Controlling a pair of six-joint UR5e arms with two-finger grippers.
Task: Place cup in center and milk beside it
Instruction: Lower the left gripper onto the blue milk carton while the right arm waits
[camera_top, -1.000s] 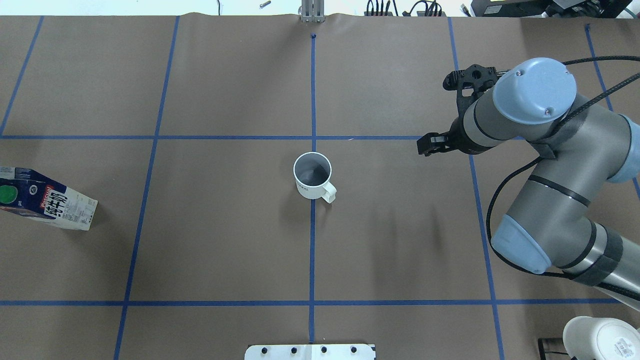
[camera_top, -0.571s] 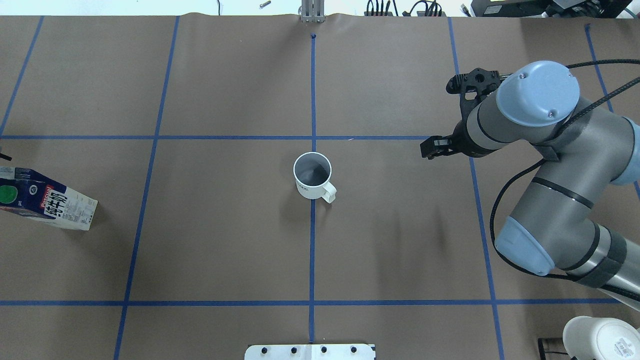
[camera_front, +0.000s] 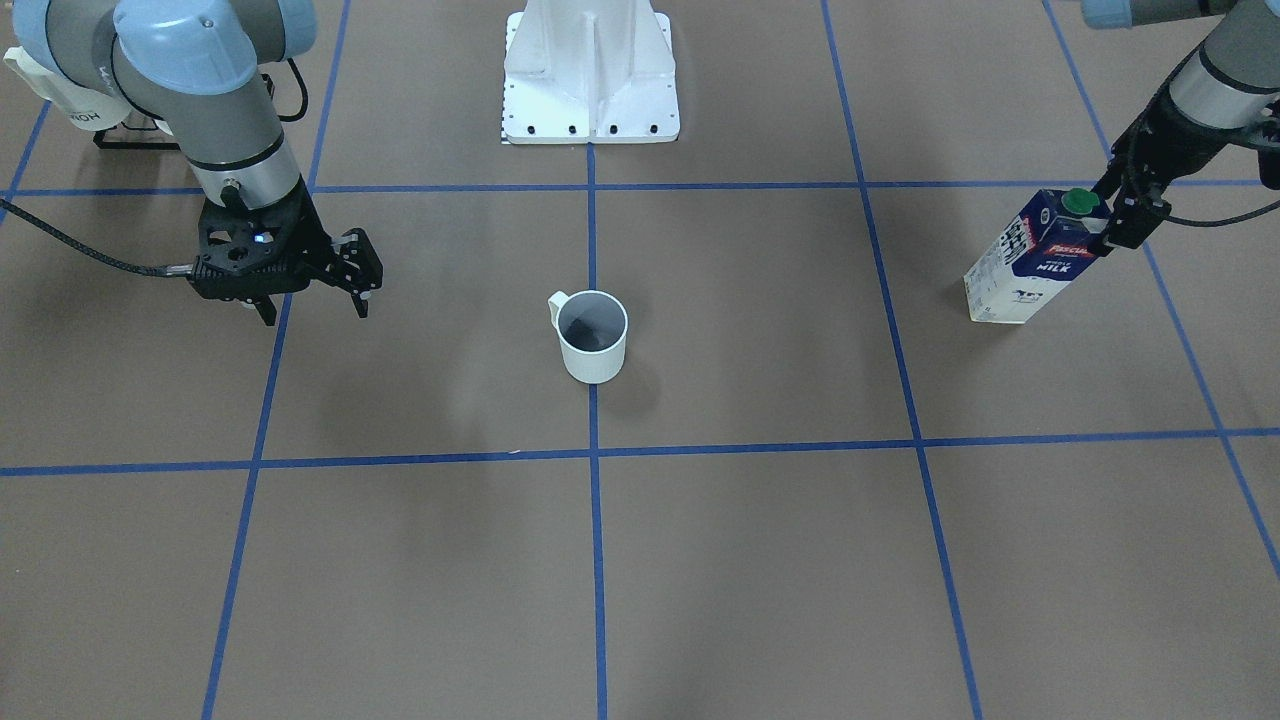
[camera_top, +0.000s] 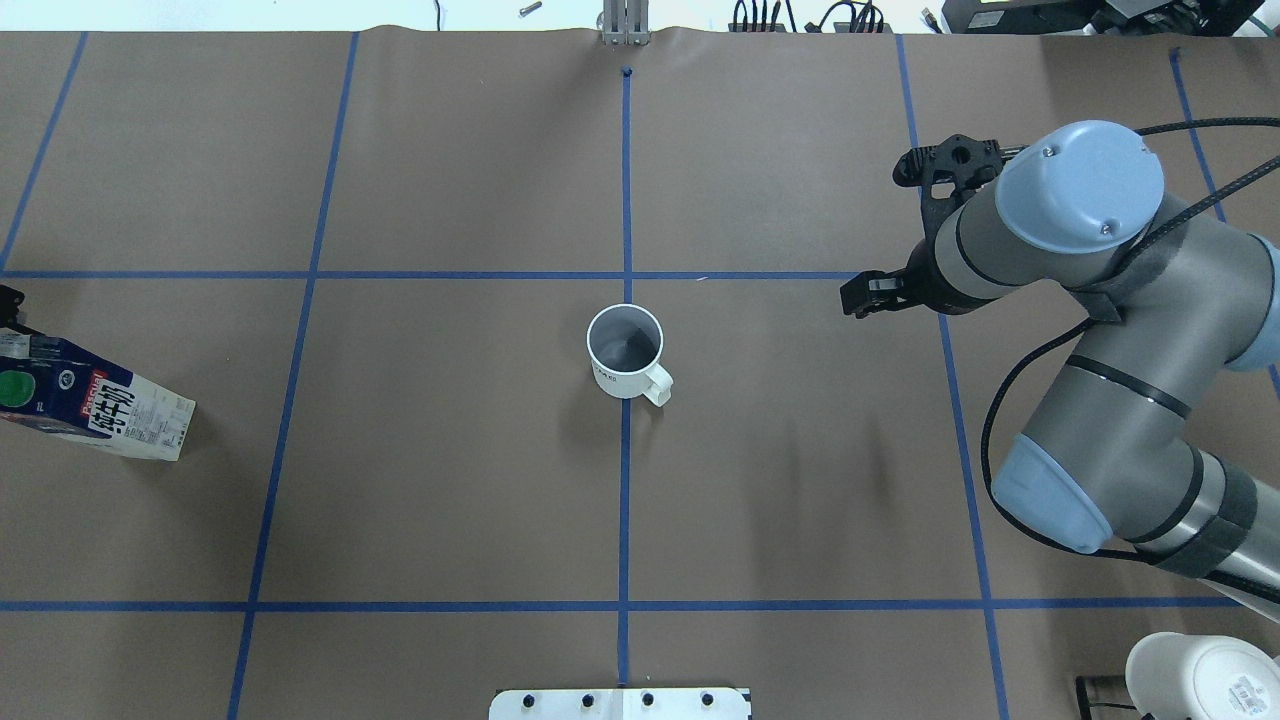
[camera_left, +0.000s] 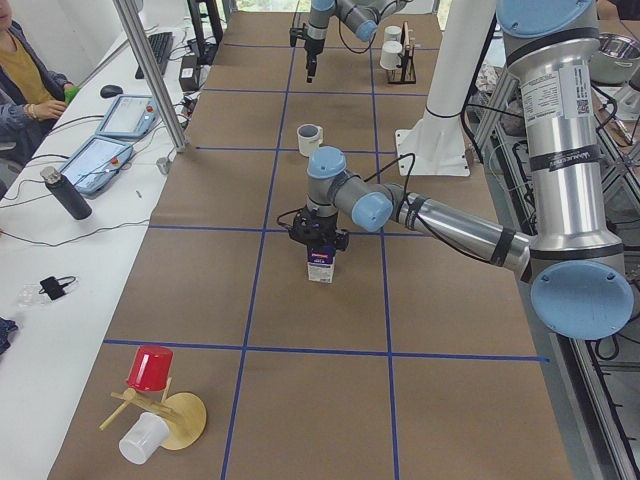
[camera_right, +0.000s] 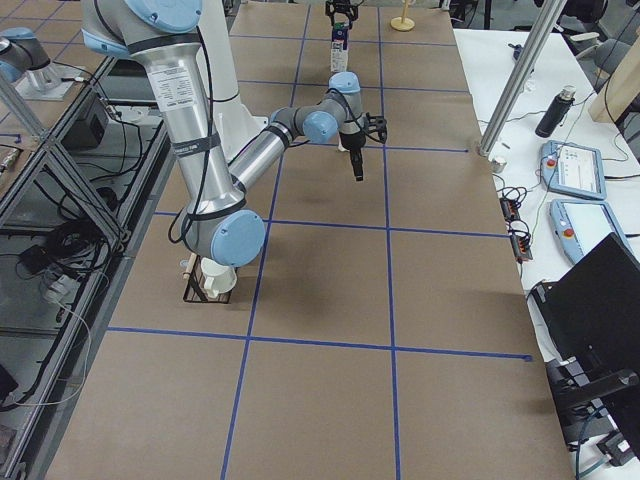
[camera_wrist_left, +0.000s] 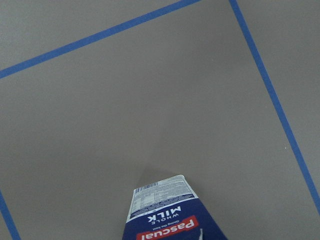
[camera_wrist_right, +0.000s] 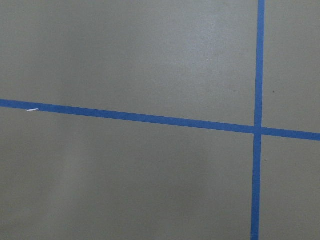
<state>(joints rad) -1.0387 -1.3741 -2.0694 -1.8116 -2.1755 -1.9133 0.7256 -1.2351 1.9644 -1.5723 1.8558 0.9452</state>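
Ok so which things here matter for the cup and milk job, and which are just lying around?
Part of the job: cup on the center tape line; milk at the table's left end; left hand at the carton's top; right hand, open and empty.
Just lying about: white mugs on a rack; red cup and white cup by a wooden stand; black bottle.

Even overhead light, soft shadows

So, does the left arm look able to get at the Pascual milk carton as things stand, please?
Probably yes: the left gripper is down at the top of the Pascual milk carton, by its green cap, and nothing else stands near it. Whether the jaws grip it, I cannot tell.
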